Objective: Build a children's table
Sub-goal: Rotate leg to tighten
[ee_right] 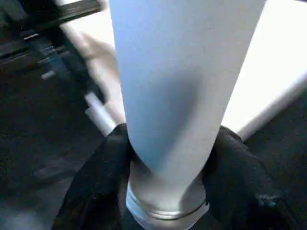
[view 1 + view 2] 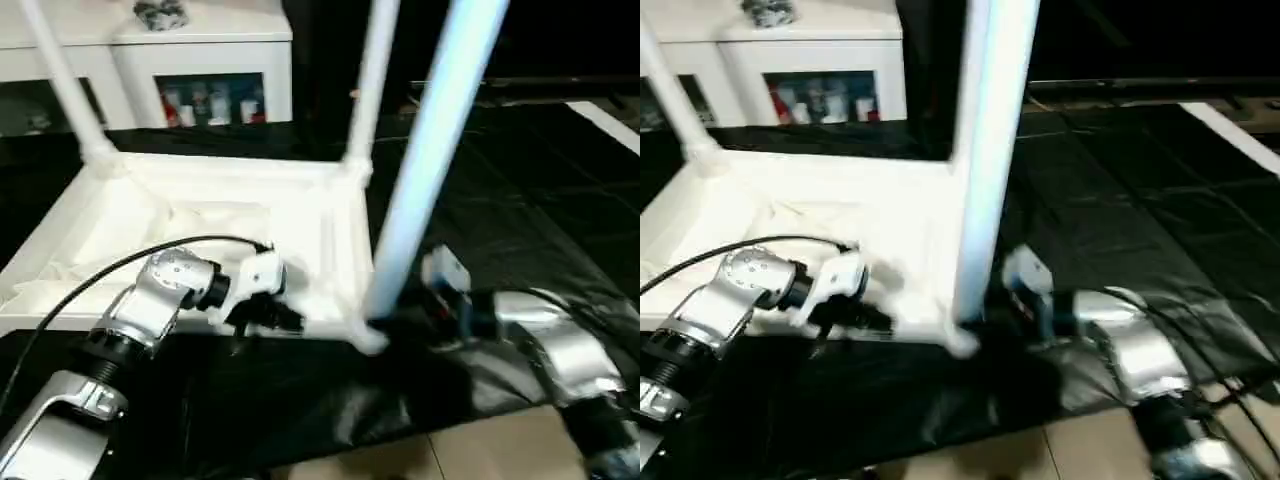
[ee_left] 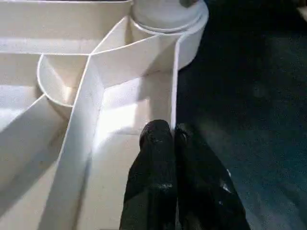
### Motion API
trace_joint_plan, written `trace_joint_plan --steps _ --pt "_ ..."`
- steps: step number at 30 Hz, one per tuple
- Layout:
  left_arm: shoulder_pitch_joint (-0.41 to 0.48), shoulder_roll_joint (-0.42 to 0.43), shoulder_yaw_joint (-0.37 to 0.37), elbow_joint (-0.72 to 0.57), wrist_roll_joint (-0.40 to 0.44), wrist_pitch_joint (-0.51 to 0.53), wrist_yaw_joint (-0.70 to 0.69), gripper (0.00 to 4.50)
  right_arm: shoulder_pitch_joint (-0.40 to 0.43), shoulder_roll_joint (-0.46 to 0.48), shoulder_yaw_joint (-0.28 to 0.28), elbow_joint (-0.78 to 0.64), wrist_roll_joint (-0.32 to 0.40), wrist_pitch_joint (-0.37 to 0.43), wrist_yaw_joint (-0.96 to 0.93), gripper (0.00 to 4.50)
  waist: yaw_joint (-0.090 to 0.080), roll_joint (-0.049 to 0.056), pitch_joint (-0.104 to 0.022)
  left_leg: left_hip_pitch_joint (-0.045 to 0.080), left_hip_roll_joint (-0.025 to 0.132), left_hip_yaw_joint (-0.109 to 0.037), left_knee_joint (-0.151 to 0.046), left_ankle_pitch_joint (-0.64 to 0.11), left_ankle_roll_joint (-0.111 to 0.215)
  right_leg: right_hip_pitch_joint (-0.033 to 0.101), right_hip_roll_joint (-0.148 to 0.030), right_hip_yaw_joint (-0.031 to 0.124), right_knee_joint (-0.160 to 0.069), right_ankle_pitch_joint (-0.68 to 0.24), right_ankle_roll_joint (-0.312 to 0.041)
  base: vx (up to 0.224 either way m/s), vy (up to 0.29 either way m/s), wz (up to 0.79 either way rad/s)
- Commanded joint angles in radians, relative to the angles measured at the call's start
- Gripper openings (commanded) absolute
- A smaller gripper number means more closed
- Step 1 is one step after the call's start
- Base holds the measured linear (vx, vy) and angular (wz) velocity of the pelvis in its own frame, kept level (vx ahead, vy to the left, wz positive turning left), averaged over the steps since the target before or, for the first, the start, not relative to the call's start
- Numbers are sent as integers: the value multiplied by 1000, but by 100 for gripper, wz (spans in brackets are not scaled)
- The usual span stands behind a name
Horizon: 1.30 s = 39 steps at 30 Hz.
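White plastic table top [image 2: 200, 215] lies upside down on a black sheet [image 2: 520, 200], ribbed underside up. Three legs stand up from it: one at the far left corner [image 2: 65, 85], one at the far right corner [image 2: 372, 80], and a near leg [image 2: 425, 160] rising from the near right corner socket [image 2: 368, 335].

Right gripper [image 1: 168, 158] — black fingers [image 1: 103, 177] sit on either side of the near leg just above its base, pinching it low down where it meets the socket; pads touch the tube on both sides. Silver right forearm [image 2: 560, 350] comes in from the right at table-top level.

Left gripper [image 3: 165, 139] — fingers pressed together, holding the rim, tips resting at the near side wall of the top, one finger on each side of the thin rim line as far as I can tell. In the left wrist view a curved rib and the corner socket with the leg base lie just beyond the tips.

White cabinet [image 2: 200, 60] with glass doors stands behind, well apart from the table top.
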Motion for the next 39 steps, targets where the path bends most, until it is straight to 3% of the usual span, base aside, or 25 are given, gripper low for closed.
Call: trace_joint_plan --steps 1,4,7,9,13,15,16,17,20,23,28,36,39 --pt "-35 -63 30 -89 -37 77 69 0 -39 55 19 71 -47 27 -128 196 -11 3 -61 25 47 -36 -85 -356 -54 30 -61 32 -88 -436 -158 0 0 0" --pt "-44 -123 54 -142 -18 185 201 0 -108 151 1 186 -87 42 -318 195 -28 1 -66 19 44 -36 -82 -330 -46 35 -59 32 -83 -371 -176 0 0 0" --pt "-41 -160 61 -189 -8 248 267 0 -151 206 -18 257 -114 45 -445 195 -35 1 -68 17 43 -32 -78 -283 -31 37 -57 33 -80 -306 -193 0 0 0" --pt "-21 -197 54 -260 -2 308 313 0 -200 254 -45 337 -128 36 -555 195 -42 -1 -74 12 42 -28 -72 -210 -8 42 -55 33 -72 -214 -218 0 0 0" --pt "-6 -197 39 -287 7 315 326 0 -234 273 -64 385 -126 23 -598 195 -44 4 -79 9 41 -25 -67 -142 28 48 -50 33 -58 -78 -246 0 0 0" --pt "-1 -192 36 -289 13 320 341 0 -245 278 -79 398 -125 21 -610 195 -41 4 -79 10 40 -21 -63 -106 61 48 -49 32 -53 -10 -268 0 0 0" --pt "2 -189 35 -296 15 326 345 0 -249 279 -85 403 -124 14 -612 195 -40 6 -78 12 41 -20 -63 -116 61 47 -50 32 -55 -22 -268 0 0 0" --pt "4 -189 35 -302 16 332 347 0 -251 281 -89 407 -123 9 -613 230 -39 6 -77 13 42 -20 -64 -128 59 47 -50 32 -57 -38 -267 0 0 0" --pt "12 -178 32 -316 17 348 355 0 -247 271 -93 404 -118 -9 -606 230 -40 8 -71 16 46 -23 -72 -206 20 43 -50 32 -67 -156 -241 0 0 0" --pt "17 -155 35 -298 21 326 345 0 -214 240 -87 351 -110 -18 -559 271 -37 7 -70 20 46 -23 -73 -238 5 39 -49 34 -72 -187 -221 0 0 0" --pt "14 -106 51 -238 32 270 326 0 -129 142 -74 213 -78 -58 -381 311 -13 6 -71 21 45 -20 -71 -213 21 40 -49 35 -70 -146 -213 0 0 0" --pt "15 -54 52 -191 26 211 280 0 -45 -2 -52 67 -37 -78 -165 376 -9 1 -70 15 43 -23 -70 -225 31 43 -50 33 -75 -200 -196 0 0 0" --pt "17 16 23 -124 21 78 167 0 20 -114 -44 -13 -9 -100 12 399 -7 0 -70 13 44 -25 -70 -226 47 45 -51 33 -76 -197 -190 0 0 0"
